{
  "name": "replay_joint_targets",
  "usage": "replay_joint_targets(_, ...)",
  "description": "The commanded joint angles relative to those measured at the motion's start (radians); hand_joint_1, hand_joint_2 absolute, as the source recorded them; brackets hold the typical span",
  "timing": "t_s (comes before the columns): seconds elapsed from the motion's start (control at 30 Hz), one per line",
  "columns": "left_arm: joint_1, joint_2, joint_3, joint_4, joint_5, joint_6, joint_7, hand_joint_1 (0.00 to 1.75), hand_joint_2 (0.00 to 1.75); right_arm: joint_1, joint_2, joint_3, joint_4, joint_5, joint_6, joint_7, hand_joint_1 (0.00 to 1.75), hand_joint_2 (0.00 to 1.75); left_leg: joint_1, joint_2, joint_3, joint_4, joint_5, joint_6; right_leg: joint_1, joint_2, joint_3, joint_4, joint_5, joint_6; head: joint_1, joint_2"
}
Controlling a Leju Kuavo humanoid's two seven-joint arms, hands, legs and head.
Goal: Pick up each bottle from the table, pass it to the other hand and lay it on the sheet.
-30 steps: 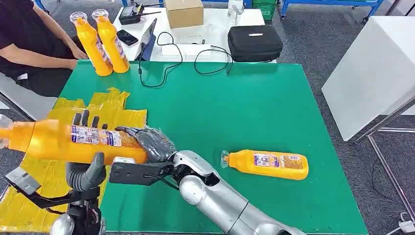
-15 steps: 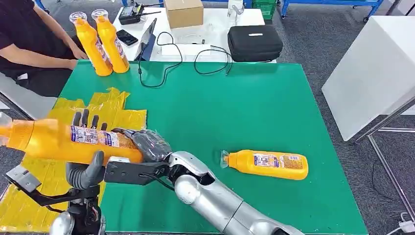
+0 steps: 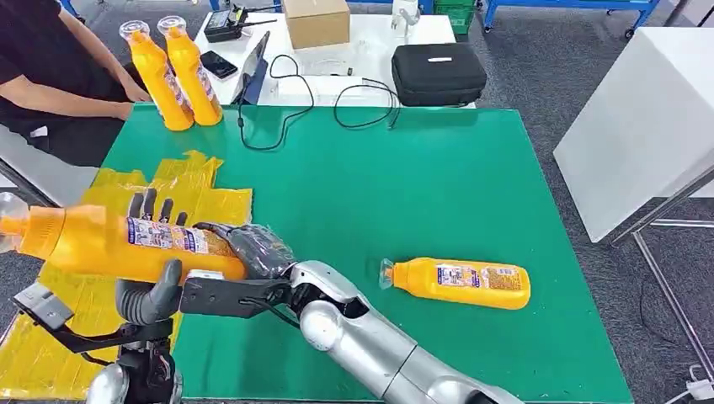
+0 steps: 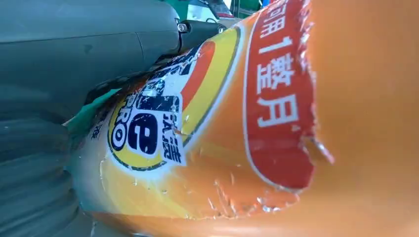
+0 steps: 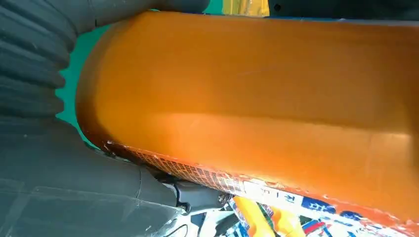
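Change: Held bottle has drifted slightly rightward and its cap end has dipped a touch since a second ago; the right forearm has slid a little toward the robot's left.

Held bottle: a long orange plastic bottle with a printed label (image 3: 126,244), carried lying down above the near left corner of the table, its clear cap pointing past the table's left edge, its base toward the table's middle.

Left hand: the grey-thumbed left hand (image 3: 151,252) is open around the bottle's middle, thumb under, dark fingertips showing over the top; it is not yet grasping the bottle.

Right hand: the dark-gloved right hand (image 3: 253,248) clasps the base end; the right wrist view puts the orange body tight against its ribbed cover. Only the right hand grips so far, mid-handover.

Key relation: the bottle's long axis runs left to right across the robot, cap outward; the crinkled yellow plastic sheet (image 3: 202,189) lies directly beneath and beyond the left hand, so the left hand is the nearer one for laying down.

Next bottle: a second orange bottle (image 3: 459,282) lies on the green table top (image 3: 421,185), well apart on the right side.

Beyond: two upright orange bottles (image 3: 173,71) at the far left corner, beside a seated person's arm (image 3: 63,93).
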Motion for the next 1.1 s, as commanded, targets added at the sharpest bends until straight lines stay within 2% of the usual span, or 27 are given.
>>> replay_joint_targets(0.03,-0.048,0.015,-0.013,0.057,-0.006,0.0,0.004,0.0,1.75,-0.039,-0.015,0.053,0.062,0.001,0.001,-0.002,1.75,1.75,0.0,0.0,0.002,-0.001,0.0,-0.001,0.0,-0.001,0.003,-0.001,-0.001,0.0,0.0,0.0)
replay_joint_targets(0.43,-0.043,0.01,-0.019,0.048,-0.026,0.028,-0.004,0.0,1.75,-0.012,-0.004,0.065,0.105,0.005,-0.007,-0.011,1.75,1.75,0.001,0.0,0.005,-0.001,-0.001,-0.002,0.001,-0.002,0.005,-0.001,-0.001,-0.001,0.0,0.0)
replay_joint_targets(0.47,-0.043,0.008,-0.02,0.045,-0.028,0.029,-0.005,0.1,1.75,-0.007,-0.004,0.067,0.107,0.005,-0.009,-0.012,1.75,1.75,0.001,0.0,0.003,-0.001,-0.001,-0.002,0.001,-0.002,0.004,-0.002,-0.001,0.0,0.0,0.0)
replay_joint_targets(0.5,-0.041,0.008,-0.022,0.043,-0.029,0.03,-0.005,1.75,1.75,-0.005,-0.004,0.068,0.109,0.006,-0.011,-0.013,1.75,1.75,0.0,0.0,0.003,-0.001,0.0,-0.001,0.0,-0.001,0.004,-0.001,-0.001,0.0,0.0,0.0)
replay_joint_targets(0.7,0.008,-0.002,-0.019,0.004,-0.035,0.035,-0.031,1.75,1.75,0.025,-0.008,0.075,0.106,0.02,-0.048,-0.016,1.75,1.75,0.001,0.0,0.004,-0.001,-0.001,-0.002,0.001,-0.001,0.005,-0.002,-0.001,0.0,0.0,0.0)
replay_joint_targets(1.1,-0.029,0.008,0.008,0.042,-0.022,0.016,-0.035,1.75,1.75,0.014,-0.018,0.048,0.107,0.021,-0.048,-0.02,1.75,1.75,0.0,-0.001,0.002,-0.001,0.0,-0.001,0.0,-0.002,0.002,-0.001,-0.001,0.0,0.0,0.0)
